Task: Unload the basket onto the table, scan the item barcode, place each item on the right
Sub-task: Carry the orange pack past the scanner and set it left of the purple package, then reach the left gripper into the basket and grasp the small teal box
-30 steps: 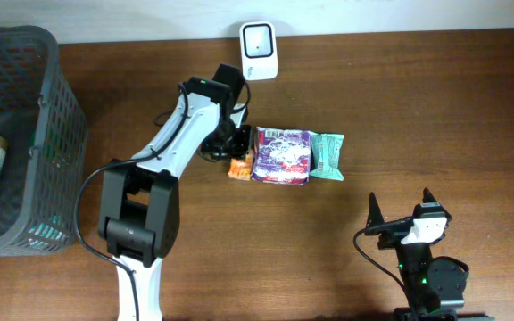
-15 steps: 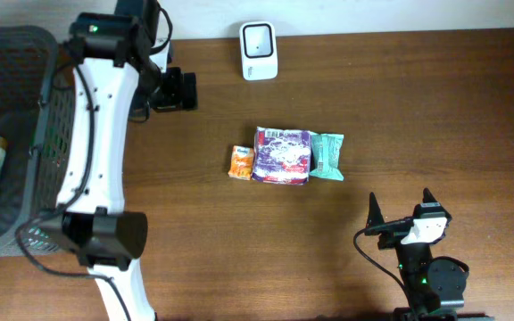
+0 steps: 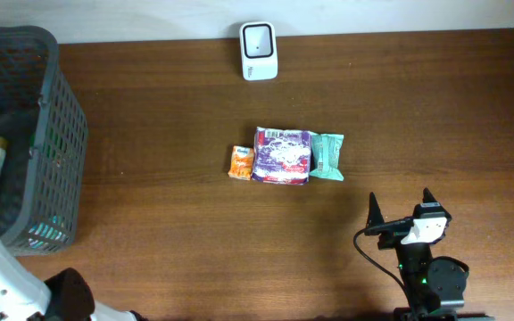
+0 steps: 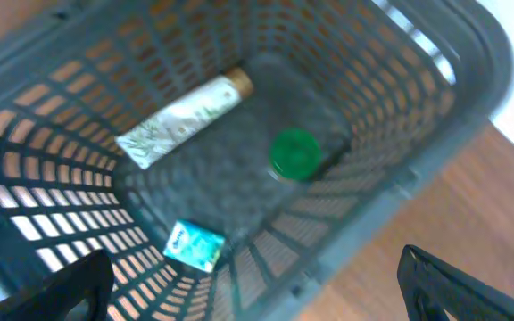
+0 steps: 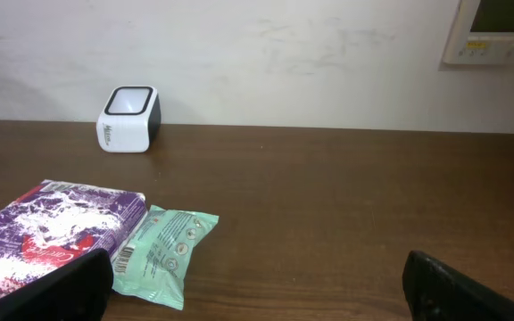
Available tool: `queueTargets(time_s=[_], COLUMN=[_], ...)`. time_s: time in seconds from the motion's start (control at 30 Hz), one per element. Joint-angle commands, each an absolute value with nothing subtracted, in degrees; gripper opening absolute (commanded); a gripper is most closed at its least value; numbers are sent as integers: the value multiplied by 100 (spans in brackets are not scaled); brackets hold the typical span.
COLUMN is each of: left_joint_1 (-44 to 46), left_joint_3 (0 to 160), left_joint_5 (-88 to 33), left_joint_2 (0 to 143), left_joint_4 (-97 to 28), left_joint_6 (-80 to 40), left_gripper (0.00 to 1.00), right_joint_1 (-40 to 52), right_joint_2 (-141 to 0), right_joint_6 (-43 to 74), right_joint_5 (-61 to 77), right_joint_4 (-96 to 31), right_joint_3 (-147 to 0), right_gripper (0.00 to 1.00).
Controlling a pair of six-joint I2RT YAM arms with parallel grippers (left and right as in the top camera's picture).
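Left gripper [image 4: 257, 290] has swung off the orange packet [image 3: 241, 162] and now hangs over the basket [image 3: 61, 134], jaws spread wide with nothing between them. Looking down I see a tube [image 4: 181, 118], a green cap [image 4: 294, 152] and a teal packet [image 4: 194, 245] in there; I can't tell if any of it was just dropped. Orange packet, purple pack [image 3: 281, 155] and green pack [image 3: 327, 156] sit touching in a row mid-table, same spot as a second ago, well apart from the scanner [image 3: 259, 39]. Right gripper [image 3: 401, 203] is parked at the front, open and empty. My read: those three look done, so the next pick is from the basket.
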State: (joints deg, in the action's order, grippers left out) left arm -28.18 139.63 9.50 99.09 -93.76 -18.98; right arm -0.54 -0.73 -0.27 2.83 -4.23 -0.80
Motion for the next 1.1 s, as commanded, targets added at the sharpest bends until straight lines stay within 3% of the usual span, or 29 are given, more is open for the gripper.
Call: queueTargets(time_s=[0.0, 0.43, 0.63, 1.07], left_joint_1=[-3321, -3686, -4104, -4265], left_joint_3=[13996, 13852, 12967, 10940], left_joint_5=[972, 1223, 1649, 937], left_joint_2=[10060, 11478, 11485, 11498], left_joint_4=[-9275, -9673, -9647, -8674], left_joint_6=[-2060, -2115, -2386, -2005], left_gripper=[99, 99, 99, 99], right_joint_1=[3, 3, 3, 3], right_joint_2=[-43, -43, -43, -43], right_joint_6=[-60, -60, -58, -60], right_joint_5=[316, 316, 316, 316], right_joint_4=[-427, -427, -427, -427], right_joint_3=[-32, -32, -32, -32], right_gripper=[99, 99, 99, 99])
